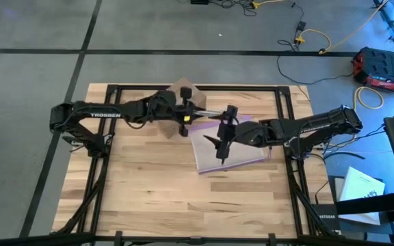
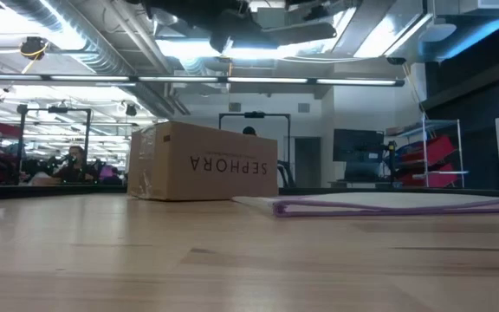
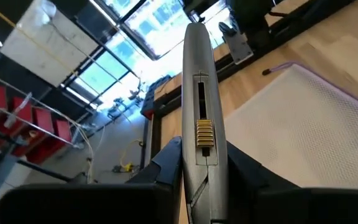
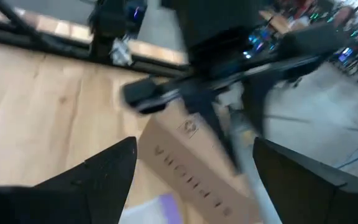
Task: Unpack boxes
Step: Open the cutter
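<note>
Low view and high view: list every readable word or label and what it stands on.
"SEPHORA", upside down, on the side of the box.
"TROSSEN" on the left arm.
Print on the box in the right wrist view: too blurred to read.
White papers off the table: too small to read.

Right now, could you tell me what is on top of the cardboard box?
Nothing rests on the box. The left gripper hangs above it, shut on a grey knife-like tool. From above, the arm covers much of the lid, and whatever is inside cannot be seen.
</note>
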You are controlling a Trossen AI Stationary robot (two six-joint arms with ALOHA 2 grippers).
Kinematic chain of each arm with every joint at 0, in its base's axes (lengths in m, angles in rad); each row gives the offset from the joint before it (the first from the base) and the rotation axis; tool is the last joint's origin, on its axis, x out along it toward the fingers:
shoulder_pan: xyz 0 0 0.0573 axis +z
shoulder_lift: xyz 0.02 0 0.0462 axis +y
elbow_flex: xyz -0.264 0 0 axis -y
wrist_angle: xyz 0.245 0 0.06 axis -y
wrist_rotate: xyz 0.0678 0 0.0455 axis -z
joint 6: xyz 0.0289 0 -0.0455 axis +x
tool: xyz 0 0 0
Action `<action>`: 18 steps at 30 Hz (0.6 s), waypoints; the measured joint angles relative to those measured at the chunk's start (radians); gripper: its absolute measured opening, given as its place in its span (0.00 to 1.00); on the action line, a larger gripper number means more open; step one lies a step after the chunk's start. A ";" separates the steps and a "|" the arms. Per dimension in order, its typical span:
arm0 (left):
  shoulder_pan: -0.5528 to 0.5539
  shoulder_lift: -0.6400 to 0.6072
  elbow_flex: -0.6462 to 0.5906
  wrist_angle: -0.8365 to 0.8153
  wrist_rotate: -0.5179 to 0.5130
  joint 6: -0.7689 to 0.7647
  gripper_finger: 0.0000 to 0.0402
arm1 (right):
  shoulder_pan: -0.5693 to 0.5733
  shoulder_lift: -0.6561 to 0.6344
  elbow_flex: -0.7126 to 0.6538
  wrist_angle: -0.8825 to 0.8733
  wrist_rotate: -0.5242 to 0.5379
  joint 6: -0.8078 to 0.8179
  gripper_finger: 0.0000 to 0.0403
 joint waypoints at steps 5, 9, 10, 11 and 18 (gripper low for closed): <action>-0.045 0.000 0.000 0.006 -0.042 0.040 0.14 | -0.054 -0.010 0.002 -0.030 0.002 -0.069 0.76; -0.060 0.000 0.002 0.006 -0.043 0.013 0.14 | -0.082 0.004 0.000 -0.080 -0.052 -0.072 0.71; -0.063 0.000 0.002 0.003 -0.043 0.012 0.14 | -0.081 0.005 0.001 -0.077 -0.053 -0.077 0.69; -0.066 0.000 0.002 0.005 -0.043 0.014 0.14 | -0.081 0.006 0.001 -0.075 -0.052 -0.091 0.66; -0.076 0.000 0.002 -0.005 -0.047 -0.002 0.14 | -0.080 0.007 0.001 -0.088 -0.054 -0.148 0.32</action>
